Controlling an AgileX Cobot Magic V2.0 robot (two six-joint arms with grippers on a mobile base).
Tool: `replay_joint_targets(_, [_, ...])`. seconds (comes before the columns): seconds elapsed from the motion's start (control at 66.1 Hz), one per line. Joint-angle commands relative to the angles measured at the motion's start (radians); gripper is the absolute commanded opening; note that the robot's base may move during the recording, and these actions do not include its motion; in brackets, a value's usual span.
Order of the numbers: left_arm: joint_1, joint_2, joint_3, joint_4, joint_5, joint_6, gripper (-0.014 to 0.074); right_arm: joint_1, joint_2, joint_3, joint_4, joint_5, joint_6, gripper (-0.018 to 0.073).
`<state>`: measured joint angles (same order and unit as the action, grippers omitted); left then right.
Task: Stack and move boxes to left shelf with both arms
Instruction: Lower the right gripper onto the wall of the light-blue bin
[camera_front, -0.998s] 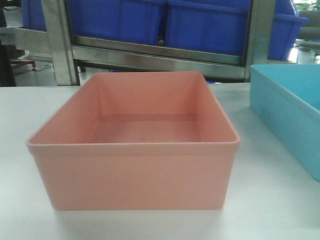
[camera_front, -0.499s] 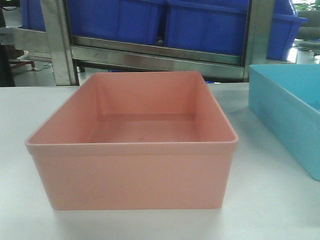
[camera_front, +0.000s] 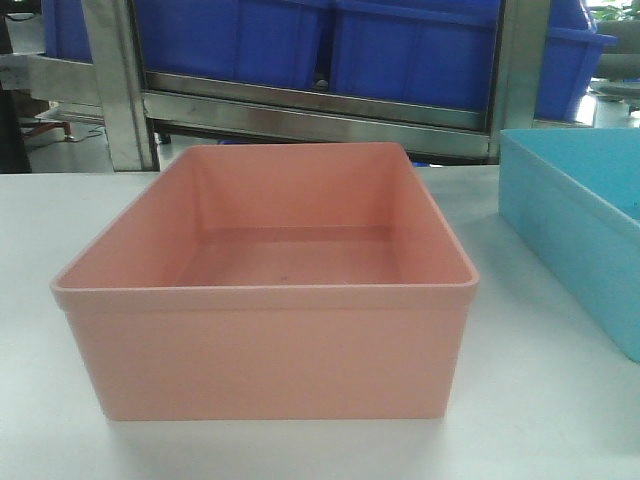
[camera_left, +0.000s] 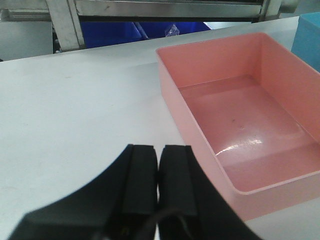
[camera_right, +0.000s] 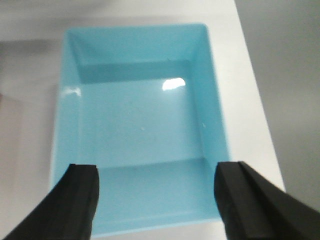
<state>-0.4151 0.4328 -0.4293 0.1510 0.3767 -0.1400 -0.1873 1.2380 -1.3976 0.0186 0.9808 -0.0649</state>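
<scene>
The pink box (camera_front: 265, 350) sits on the white surface (camera_front: 40, 400), with the blue box (camera_front: 570, 230) to its right and apart from it. Left of the pink box, the left end effector (camera_left: 158, 150) hangs over the surface, jaws clenched together on nothing. The right end effector (camera_right: 157, 185) hovers over the blue box's near rim, jaws spread wide. Behind the pink box, a rack (camera_front: 120, 90) holds dark blue bins (camera_front: 400, 50).

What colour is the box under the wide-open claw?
Light sky blue box, seen best in the right wrist view.
</scene>
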Motion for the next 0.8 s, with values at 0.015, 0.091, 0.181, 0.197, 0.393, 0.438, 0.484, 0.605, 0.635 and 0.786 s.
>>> replay_joint_targets(0.015, [-0.007,0.001,-0.028,0.008,-0.086,0.0,-0.0008,-0.087,0.047,-0.078,-0.002,0.019,-0.078,0.0527])
replay_joint_targets(0.091, [-0.007,0.001,-0.028,0.008,-0.086,0.0,-0.0008,-0.126,0.102,-0.097,0.016,0.015,-0.166,0.0527])
replay_joint_targets(0.181, [-0.007,0.001,-0.028,0.008,-0.086,0.0,-0.0008,-0.148,0.177,-0.111,0.017,0.002,-0.25,0.0527])
replay_joint_targets(0.197, [-0.007,0.001,-0.028,0.009,-0.086,0.0,-0.0008,-0.151,0.187,-0.111,0.018,-0.003,-0.255,0.0527])
replay_joint_targets(0.393, [-0.007,0.001,-0.028,0.025,-0.093,0.0,-0.0008,-0.179,0.318,-0.12,0.03,-0.08,-0.379,0.0527])
replay_joint_targets(0.438, [-0.007,0.001,-0.028,0.025,-0.093,0.0,-0.0008,-0.192,0.353,-0.13,0.032,-0.09,-0.4,0.0527])
replay_joint_targets(0.484, [-0.007,0.001,-0.028,0.025,-0.093,0.0,-0.0008,-0.207,0.382,-0.141,0.041,-0.099,-0.403,0.0527])
replay_joint_targets(0.605, [-0.007,0.001,-0.028,0.025,-0.093,0.0,-0.0008,-0.255,0.463,-0.176,0.122,-0.118,-0.435,0.0527])
replay_joint_targets(0.635, [-0.007,0.001,-0.028,0.025,-0.093,0.0,-0.0008,-0.263,0.489,-0.19,0.155,-0.118,-0.466,0.0527])
replay_joint_targets(0.786, [-0.007,0.001,-0.028,0.025,-0.093,0.0,-0.0008,-0.271,0.608,-0.256,0.256,-0.137,-0.58,0.0527])
